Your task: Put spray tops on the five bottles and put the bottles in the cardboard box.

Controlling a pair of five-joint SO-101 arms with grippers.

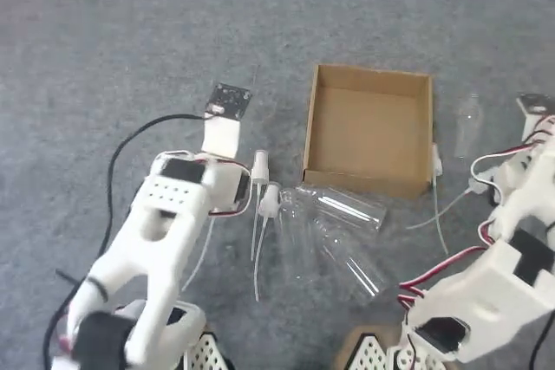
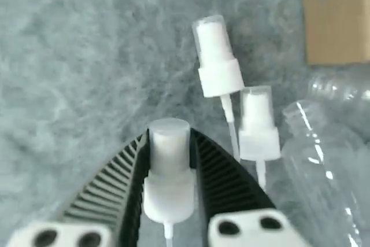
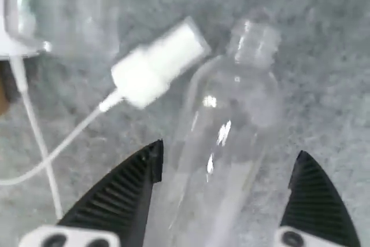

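My left gripper [image 2: 169, 143] is shut on a white spray top [image 2: 167, 169], held just above the grey carpet. Two more spray tops [image 2: 217, 56] [image 2: 257, 122] lie ahead of it, beside several clear bottles [image 1: 334, 207] lying in a heap in front of the cardboard box [image 1: 368, 181]. My right gripper [image 3: 228, 169] is open, its fingers straddling a single clear bottle [image 3: 231, 120] without touching it. Next to that bottle lies a spray top [image 3: 156, 65] with a long tube. In the high view this bottle [image 1: 468, 123] rests to the right of the box.
The left arm [image 1: 165, 214] stands over the carpet left of the bottle heap; the right arm [image 1: 520, 205] is at the right edge. Cables trail from both arms. The box is open at the top and holds nothing.
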